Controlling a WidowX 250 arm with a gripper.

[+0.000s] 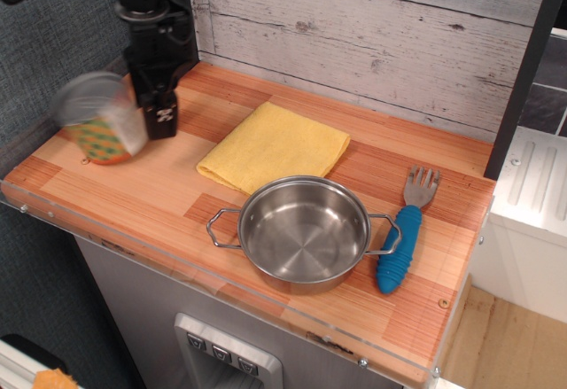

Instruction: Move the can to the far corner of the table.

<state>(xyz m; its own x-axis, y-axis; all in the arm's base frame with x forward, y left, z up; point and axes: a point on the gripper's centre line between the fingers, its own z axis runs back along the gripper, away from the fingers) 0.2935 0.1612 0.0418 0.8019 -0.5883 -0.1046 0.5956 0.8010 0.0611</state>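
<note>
The short tin can with a silver top and a label of orange, green and yellow dots (pixel 97 119) shows blurred and tilted, its top leaning toward the left edge of the striped wooden worktop (pixel 159 207), near the left corner, about halfway between the wall and the front rim. The robot's black hand (pixel 159 114) stands just beside the can on its right; one dark finger is plain, the other side is hidden by the can and the blur, so I cannot tell whether it pinches the can or only presses against it.

The step in hand looks like carrying or pushing the can along the left edge. The tilt and blur suggest the can is unsteady, so the next stretch wants a slow, even travel, with the can brought upright before any release. A spot by the left edge, away from the grey plank wall, seems the likely goal; the approach should run clear of the folded yellow cloth (pixel 275 145). Setting the base flat on the wood, well inside the clear rim, would guard against it toppling over the side. The steel two-handled pot (pixel 304 229) and the blue-handled fork (pixel 403 238) lie close together.
</note>
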